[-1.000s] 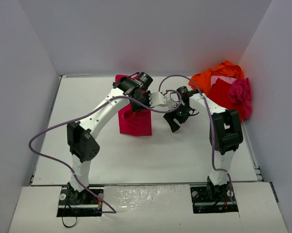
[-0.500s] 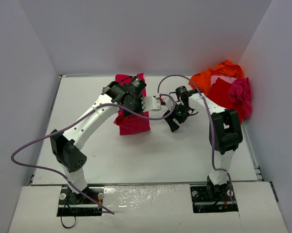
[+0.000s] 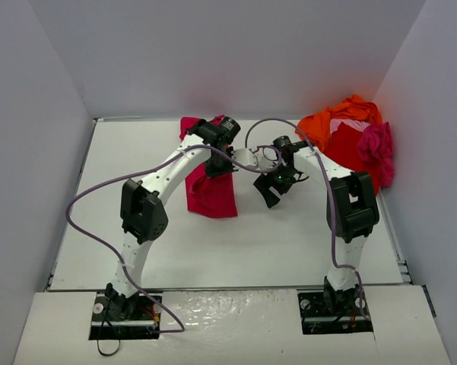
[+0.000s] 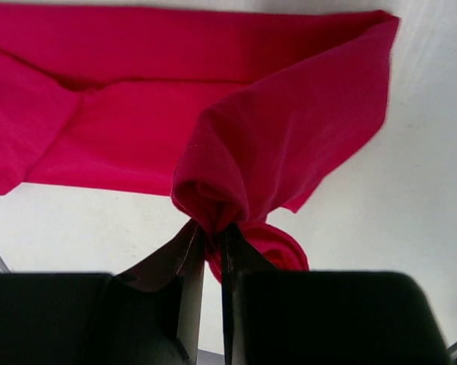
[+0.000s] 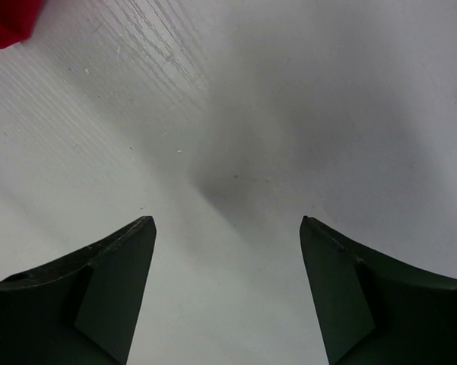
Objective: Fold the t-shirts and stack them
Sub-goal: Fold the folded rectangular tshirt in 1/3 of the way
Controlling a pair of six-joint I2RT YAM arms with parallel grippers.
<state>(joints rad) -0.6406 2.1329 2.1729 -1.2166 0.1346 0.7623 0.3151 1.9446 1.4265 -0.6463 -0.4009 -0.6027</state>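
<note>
Beneath both tools, a white table (image 3: pixel 289 243).

Well off to the far right of the right gripper (image 3: pixel 269 196), a loose heap of unfolded t-shirts:
- orange t-shirt (image 3: pixel 325 120) at the back
- red t-shirt (image 3: pixel 348 150) nearer
- magenta t-shirt (image 3: pixel 377 148) bunched at the outer side
- a sliver of pale pink t-shirt (image 3: pixel 351 125) between orange and red

Probably parked there as waiting stock, out of the working area.

Directly below and ahead of the left gripper (image 4: pixel 211 234), the crimson t-shirt (image 4: pixel 122 129). Mostly flat on the table as a long band, with one portion raised. Clamped hard on a bunched pinch of that cloth, jaws nearly together with fabric squeezed between them. Draped from the pinch, a broad flap lifted off the flat part. Likely held high so that the flap can travel over the rest and come down as a fold without dragging.

Just to the right of that shirt, the right gripper again. Spread wide apart, with nothing between the jaws and bare table underneath. At the upper left corner of its wrist view, only a scrap of crimson cloth. Seemingly poised close by to pin or catch an edge, yet clear of the fold's path.

By the look of it, first shirt mid-fold and nothing stacked yet.
</note>
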